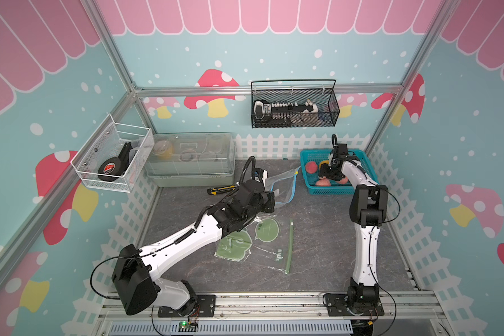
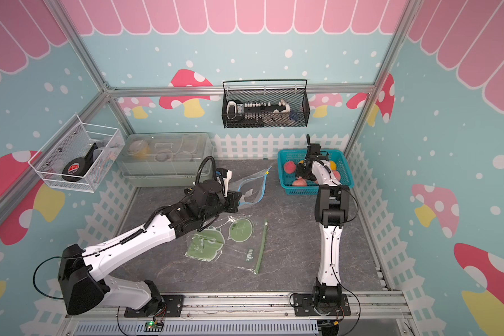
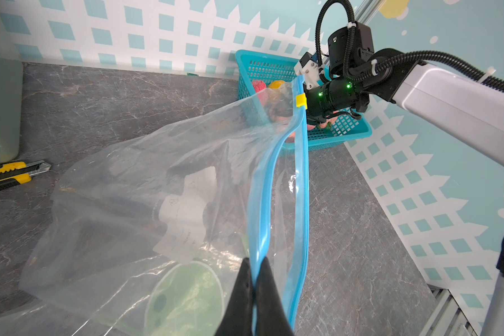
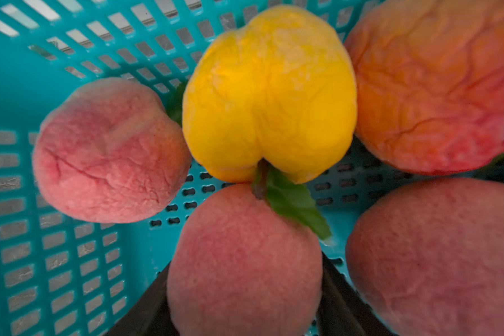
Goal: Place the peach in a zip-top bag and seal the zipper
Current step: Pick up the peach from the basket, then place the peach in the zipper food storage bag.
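The left gripper [image 3: 255, 280] is clenched on the blue zipper strip [image 3: 261, 203] of the zip-top bag [image 3: 146, 186], holding the bag's mouth lifted and gaping above the worktop [image 3: 361, 232], with the yellow slider [image 3: 301, 101] at the strip's far end. The right gripper [image 4: 246, 270] reaches down into the teal basket [image 4: 56, 261] at the back of the worktop, its jaws set on either side of a pink peach [image 4: 242, 232] that lies there among other fruit, touching a yellow one [image 4: 268, 96]. Whether the jaws press the peach cannot be told.
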{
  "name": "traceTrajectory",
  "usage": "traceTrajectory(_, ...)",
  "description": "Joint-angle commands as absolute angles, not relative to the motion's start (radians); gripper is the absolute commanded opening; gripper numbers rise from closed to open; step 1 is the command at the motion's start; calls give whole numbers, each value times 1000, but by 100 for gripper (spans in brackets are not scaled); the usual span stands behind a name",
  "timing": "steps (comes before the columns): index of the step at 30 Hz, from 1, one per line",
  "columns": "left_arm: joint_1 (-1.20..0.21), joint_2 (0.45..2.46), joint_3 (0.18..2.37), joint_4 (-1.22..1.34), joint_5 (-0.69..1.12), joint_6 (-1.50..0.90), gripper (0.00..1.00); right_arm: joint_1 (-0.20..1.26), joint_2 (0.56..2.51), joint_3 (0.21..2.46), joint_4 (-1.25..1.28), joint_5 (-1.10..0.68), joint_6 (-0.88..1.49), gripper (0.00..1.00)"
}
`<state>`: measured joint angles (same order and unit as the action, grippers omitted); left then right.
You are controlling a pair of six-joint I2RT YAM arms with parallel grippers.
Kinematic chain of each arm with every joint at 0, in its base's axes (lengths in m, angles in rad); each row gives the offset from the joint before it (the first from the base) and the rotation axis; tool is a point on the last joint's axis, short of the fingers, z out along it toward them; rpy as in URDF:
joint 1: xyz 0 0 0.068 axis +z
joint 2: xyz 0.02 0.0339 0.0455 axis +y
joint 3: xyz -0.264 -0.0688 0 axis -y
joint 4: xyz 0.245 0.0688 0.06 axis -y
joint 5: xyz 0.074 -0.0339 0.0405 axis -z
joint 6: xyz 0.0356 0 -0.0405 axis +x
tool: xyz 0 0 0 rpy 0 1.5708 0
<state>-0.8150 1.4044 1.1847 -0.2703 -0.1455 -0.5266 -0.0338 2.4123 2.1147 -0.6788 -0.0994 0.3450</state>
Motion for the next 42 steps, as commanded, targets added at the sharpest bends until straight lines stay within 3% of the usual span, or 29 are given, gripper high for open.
traceTrajectory(1,-820,1385,1198,-286,-161,-516,0,-37,2325,2057,-615,-108,353,55)
traceTrajectory(11,-820,1377,1195,-286,-157,-516,0,-38,2045,1762,-450,-110,350,54)
traceTrajectory(21,-819,1383,1203,-285,-149,-514,0,-38,1684,1399,-261,-224,354,54)
traceTrajectory(33,-819,1392,1209,-282,-173,-523,0,-6,1316,1164,-156,-569,350,53)
traceTrajectory(42,-819,1425,1251,-279,-148,-535,0,147,1226,1151,-212,-729,291,52)
